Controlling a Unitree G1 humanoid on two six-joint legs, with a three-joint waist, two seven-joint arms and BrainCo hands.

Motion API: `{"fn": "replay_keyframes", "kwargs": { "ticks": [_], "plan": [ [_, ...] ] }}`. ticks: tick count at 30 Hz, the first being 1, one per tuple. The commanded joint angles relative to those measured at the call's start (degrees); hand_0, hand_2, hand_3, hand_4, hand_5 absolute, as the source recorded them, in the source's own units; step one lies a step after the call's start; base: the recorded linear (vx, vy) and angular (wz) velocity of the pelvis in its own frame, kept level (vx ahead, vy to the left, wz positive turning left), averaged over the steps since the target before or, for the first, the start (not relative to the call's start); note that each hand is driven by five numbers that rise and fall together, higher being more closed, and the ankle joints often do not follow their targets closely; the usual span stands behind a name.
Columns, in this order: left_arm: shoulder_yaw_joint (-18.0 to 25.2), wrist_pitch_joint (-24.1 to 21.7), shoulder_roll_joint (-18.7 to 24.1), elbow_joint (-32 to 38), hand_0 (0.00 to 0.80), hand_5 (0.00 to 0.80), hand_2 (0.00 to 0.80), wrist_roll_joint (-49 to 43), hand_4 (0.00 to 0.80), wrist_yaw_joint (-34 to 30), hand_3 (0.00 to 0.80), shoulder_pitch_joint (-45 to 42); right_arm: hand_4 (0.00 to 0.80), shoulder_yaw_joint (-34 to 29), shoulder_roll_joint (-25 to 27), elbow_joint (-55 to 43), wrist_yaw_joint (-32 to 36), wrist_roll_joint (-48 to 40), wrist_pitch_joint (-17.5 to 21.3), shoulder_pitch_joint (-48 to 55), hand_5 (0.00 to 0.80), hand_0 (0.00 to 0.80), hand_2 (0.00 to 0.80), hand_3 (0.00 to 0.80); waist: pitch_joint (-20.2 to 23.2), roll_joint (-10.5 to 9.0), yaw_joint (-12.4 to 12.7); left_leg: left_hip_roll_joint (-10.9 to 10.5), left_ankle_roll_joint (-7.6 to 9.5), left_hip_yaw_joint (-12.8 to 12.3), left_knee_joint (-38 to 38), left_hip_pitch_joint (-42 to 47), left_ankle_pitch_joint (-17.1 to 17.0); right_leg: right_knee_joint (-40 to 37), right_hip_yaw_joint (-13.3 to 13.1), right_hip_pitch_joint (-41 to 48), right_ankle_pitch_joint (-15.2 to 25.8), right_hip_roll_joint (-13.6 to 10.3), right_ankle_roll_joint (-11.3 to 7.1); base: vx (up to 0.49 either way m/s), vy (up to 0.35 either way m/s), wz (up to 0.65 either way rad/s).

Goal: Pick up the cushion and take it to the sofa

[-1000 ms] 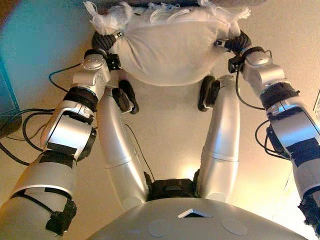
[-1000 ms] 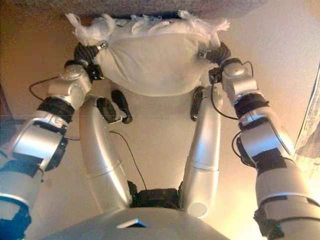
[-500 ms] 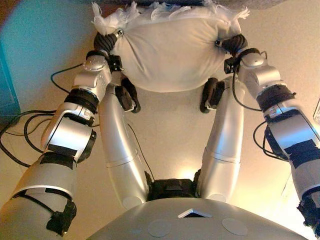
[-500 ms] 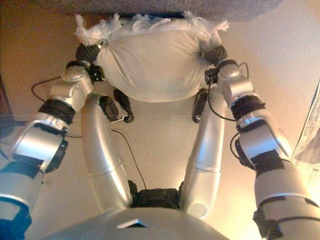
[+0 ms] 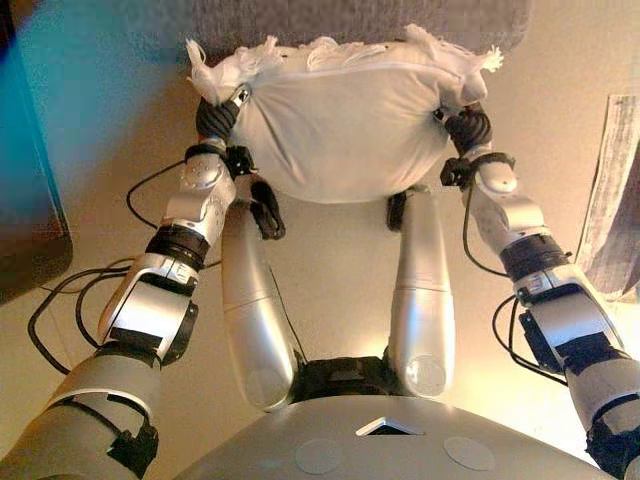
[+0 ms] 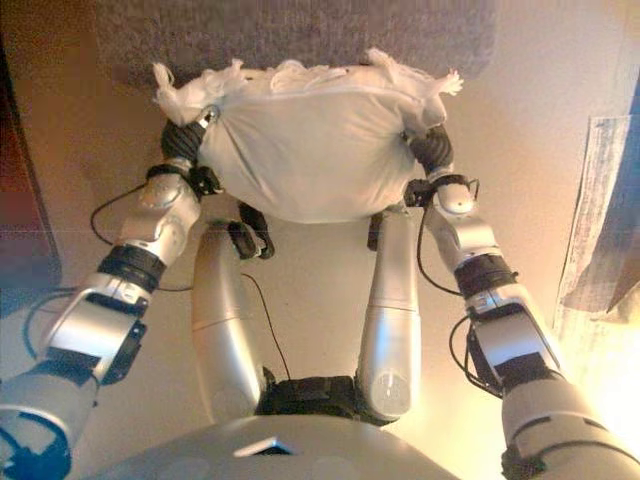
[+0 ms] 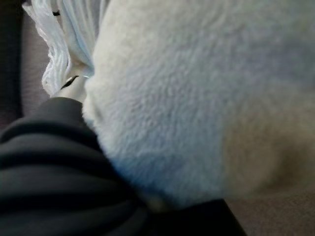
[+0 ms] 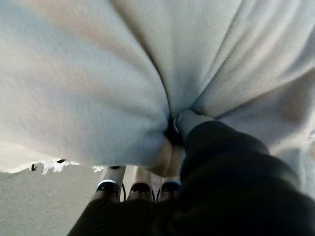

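A white cushion (image 5: 340, 125) with a fringed top edge hangs between my two hands, in front of me and above the floor. My left hand (image 5: 215, 118) grips its left end; in the left wrist view the cushion (image 7: 206, 93) bulges beside the hand's dark fingers. My right hand (image 5: 468, 125) grips the right end; in the right wrist view its thumb digs into the cushion (image 8: 98, 78) and its fingers (image 8: 112, 188) lie under it. The grey sofa (image 5: 350, 22) is just beyond the cushion's far edge.
A dark piece of furniture (image 5: 30, 200) stands at the left. A grey patterned cloth or rug edge (image 5: 615, 180) lies at the right. Black cables (image 5: 60, 300) trail on the beige floor at the lower left.
The whole view has shifted and more of the sofa shows at the top. Both arms are raised higher, with the cushion still held between the hands.
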State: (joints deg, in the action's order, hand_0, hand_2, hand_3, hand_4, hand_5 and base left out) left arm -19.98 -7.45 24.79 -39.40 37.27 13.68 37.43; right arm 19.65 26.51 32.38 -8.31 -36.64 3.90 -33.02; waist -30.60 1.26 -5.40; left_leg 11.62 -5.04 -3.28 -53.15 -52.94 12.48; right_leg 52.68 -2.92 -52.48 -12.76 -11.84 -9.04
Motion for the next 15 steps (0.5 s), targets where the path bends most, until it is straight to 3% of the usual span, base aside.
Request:
{"fn": "replay_keyframes", "kwargs": {
  "ticks": [1,4,6,10,15],
  "plan": [
    [2.45,-7.27,-1.19,9.74,0.8,0.8,0.8,-2.13,0.8,-2.01,0.8,-0.39,0.8,-3.0,-4.01,-11.48,2.6,0.65,7.97,1.83,0.8,0.8,0.8,0.8,7.93,-1.29,1.3,-2.72,0.76,0.91,14.58,10.7,-7.62,-18.08,3.43,10.61,12.42,-0.95,3.85,0.328,-0.006,0.13],
    [4.19,-7.59,-2.36,14.8,0.8,0.8,0.8,-5.64,0.8,-2.09,0.8,-7.09,0.8,-4.37,-5.05,-15.02,3.5,2.76,7.3,6.89,0.8,0.8,0.8,0.8,10.95,-2.26,2.17,-5.3,0.09,3.05,23.19,18.42,-9.37,-28.64,3.07,18.49,14.92,-1.62,2.71,0.256,0.062,-0.06],
    [4.77,-9.54,-2.71,18.16,0.8,0.8,0.8,-7.74,0.8,-0.42,0.8,-9.98,0.8,-4.9,-5.07,-17.25,4.97,2.96,6.35,7.53,0.8,0.8,0.8,0.8,11.97,-2.34,2.95,-8.19,0.85,4.91,27.03,21.91,-9.51,-33.8,2.18,21.6,16.77,-1.4,2.28,0.11,0.17,-0.44],
    [5.64,-10.86,-3.45,19.94,0.8,0.8,0.8,-8.22,0.8,1.21,0.8,-10.7,0.8,-5.87,-5.57,-17.35,7.55,0.66,4.81,7.68,0.8,0.8,0.8,0.8,14.62,-2.21,3.43,-9.12,1.82,2.04,32.69,27.66,-10.16,-39.96,3.85,27.13,19.01,-2.45,1.6,0.043,0.147,-0.5],
    [5.27,-7.37,-5.13,19.96,0.8,0.8,0.8,-6.21,0.8,-1.92,0.8,-11.84,0.8,-6.23,-6.21,-17.92,9.44,2.6,3.67,11.42,0.8,0.8,0.8,0.8,20.5,-2.68,3.58,-11.21,2.67,1.48,39.16,35.51,-10.76,-45.61,3.72,34.51,21.73,-4.51,0.79,0.192,0.085,0.02]
  ]
}}
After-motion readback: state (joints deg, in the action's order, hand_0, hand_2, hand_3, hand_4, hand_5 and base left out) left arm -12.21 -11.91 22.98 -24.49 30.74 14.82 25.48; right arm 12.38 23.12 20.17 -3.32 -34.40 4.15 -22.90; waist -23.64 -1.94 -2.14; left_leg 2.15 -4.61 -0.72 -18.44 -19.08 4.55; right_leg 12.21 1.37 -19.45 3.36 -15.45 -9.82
